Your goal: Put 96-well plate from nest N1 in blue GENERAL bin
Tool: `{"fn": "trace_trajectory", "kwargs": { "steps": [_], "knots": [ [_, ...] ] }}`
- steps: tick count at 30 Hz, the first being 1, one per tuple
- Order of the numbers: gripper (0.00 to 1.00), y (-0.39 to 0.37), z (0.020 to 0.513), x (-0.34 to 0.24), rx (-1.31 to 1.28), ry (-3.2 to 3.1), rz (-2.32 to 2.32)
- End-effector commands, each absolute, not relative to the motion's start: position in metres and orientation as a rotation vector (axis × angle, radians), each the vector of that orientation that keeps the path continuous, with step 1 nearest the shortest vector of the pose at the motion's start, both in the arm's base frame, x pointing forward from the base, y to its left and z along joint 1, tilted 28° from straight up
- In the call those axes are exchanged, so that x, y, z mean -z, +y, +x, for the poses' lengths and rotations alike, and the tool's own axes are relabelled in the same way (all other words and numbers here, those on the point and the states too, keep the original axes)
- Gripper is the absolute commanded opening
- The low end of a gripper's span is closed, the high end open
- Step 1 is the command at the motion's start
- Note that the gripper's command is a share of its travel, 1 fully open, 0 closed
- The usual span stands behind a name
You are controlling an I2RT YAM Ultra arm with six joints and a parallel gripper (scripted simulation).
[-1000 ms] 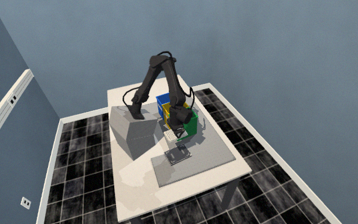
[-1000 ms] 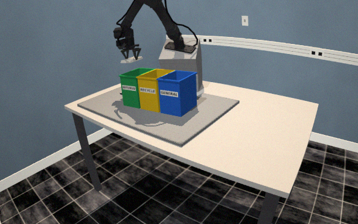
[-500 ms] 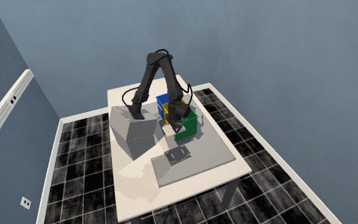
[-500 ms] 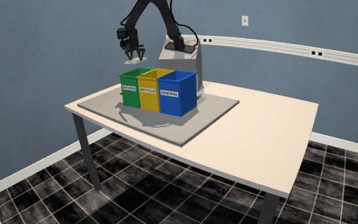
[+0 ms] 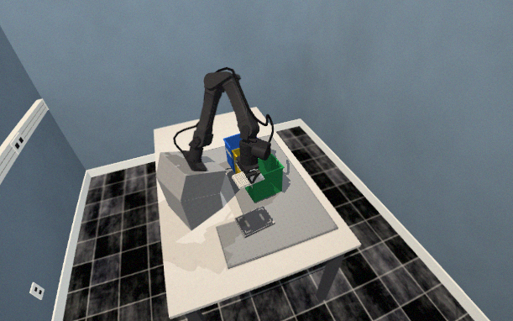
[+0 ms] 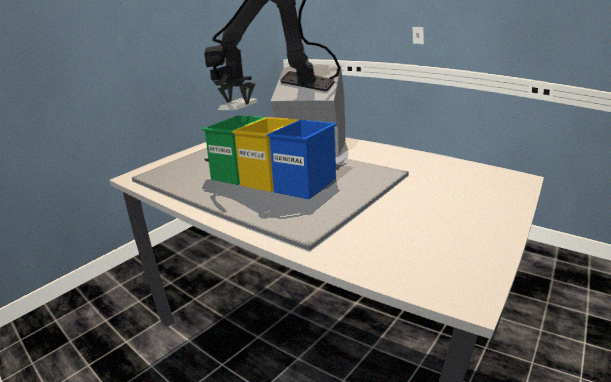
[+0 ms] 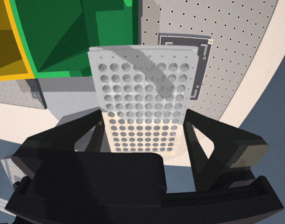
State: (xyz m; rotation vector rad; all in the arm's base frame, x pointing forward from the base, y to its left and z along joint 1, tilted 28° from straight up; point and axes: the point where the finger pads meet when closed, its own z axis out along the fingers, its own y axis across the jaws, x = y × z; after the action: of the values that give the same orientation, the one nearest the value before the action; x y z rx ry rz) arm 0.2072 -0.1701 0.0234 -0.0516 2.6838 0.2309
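My gripper (image 7: 144,113) is shut on the white 96-well plate (image 7: 142,96) and holds it flat in the air. The gripper (image 6: 236,95) and the plate (image 6: 233,104) hang above the rear edge of the green bin (image 6: 226,147). The same plate (image 5: 241,180) shows in the top view next to the green bin (image 5: 267,178). The blue bin labelled GENERAL (image 6: 303,157) stands upright at the other end of the row, past the yellow bin (image 6: 258,150). The dark plate nest N1 (image 5: 254,221) lies empty on the grey mat; it also shows in the wrist view (image 7: 200,70).
The three bins stand upright side by side on the perforated grey mat (image 6: 271,200). The grey pedestal (image 5: 190,189) under the arm's base stands close behind the bins. The table's edges lie beyond the mat on all sides.
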Motion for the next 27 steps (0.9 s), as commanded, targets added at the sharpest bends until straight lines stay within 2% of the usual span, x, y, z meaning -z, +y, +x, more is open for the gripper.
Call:
{"fn": "trace_trajectory", "kwargs": {
  "steps": [1,27],
  "knots": [
    [0.0,-0.167,0.209,-0.033,-0.192,2.672,-0.02],
    [0.0,-0.091,0.226,-0.054,-0.196,2.673,-0.018]
  ]
}}
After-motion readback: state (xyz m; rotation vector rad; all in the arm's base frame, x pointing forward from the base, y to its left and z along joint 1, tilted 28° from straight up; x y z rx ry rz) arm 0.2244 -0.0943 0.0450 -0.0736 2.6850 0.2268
